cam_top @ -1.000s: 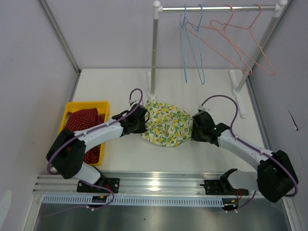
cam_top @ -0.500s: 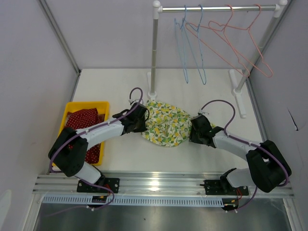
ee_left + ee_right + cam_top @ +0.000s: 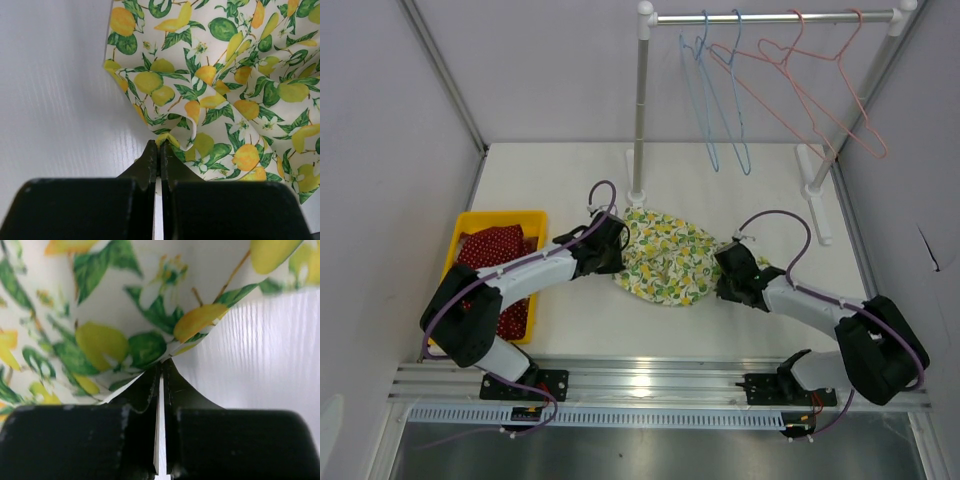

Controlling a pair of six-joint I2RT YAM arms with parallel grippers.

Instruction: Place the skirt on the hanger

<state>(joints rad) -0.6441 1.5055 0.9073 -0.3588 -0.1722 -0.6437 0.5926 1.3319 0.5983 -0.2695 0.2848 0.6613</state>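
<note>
Skirt (image 3: pixel 667 258): lemon-print cloth, crumpled on the white table (image 3: pixel 540 180) between the two arms, with its long axis running left to right.
Left gripper (image 3: pixel 160 147): jaws closed, pinching the skirt's left edge.
Right gripper (image 3: pixel 162 371): jaws closed on the right edge; whether they catch one layer or both is unclear.
Pink hangers (image 3: pixel 772 103): on the rail (image 3: pixel 770 17), far and above, right of centre; the right arm is nearer.
Room: the rail post (image 3: pixel 640 110) stands just beyond the skirt's far-left edge, a likely snag when lifting.

Right jaws now, seemingly, on skirt (image 3: pixel 115 315)
</note>
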